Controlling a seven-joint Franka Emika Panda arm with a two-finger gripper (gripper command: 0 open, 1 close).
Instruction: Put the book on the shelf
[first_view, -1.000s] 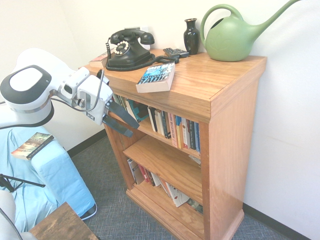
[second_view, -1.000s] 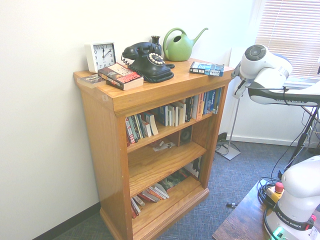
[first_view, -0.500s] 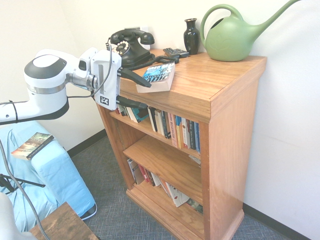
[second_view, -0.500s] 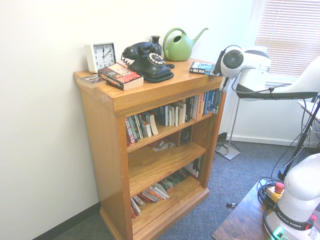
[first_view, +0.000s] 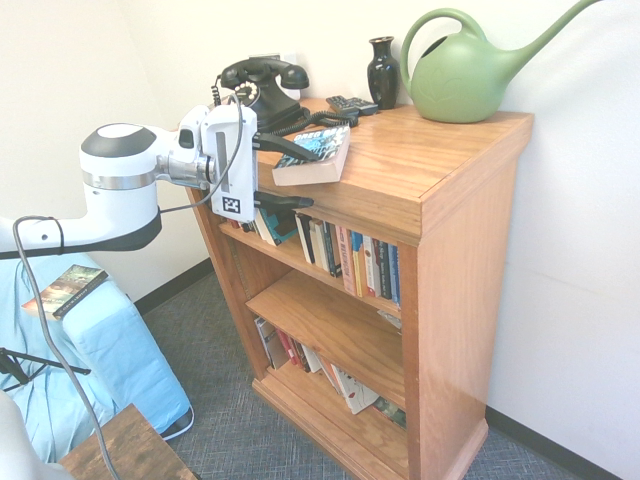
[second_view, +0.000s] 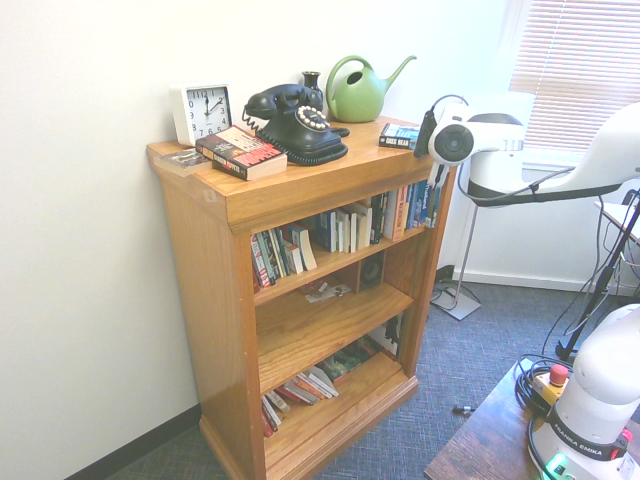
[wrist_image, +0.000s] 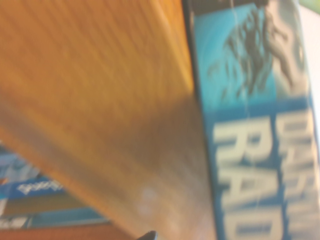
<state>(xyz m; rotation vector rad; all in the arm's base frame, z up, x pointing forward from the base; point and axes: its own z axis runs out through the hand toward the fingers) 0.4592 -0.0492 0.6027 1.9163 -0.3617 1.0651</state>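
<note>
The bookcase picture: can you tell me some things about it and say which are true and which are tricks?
1. The book lies flat on the bookcase's top board. True.
2. The tool is shut on the book. False: its fingers are spread, one above the top board's edge and one below it.
3. A green watering can stands on top. True.
4. The telephone is red. False: it is black.
5. The middle tier is packed with books. False: it is nearly bare.
</note>
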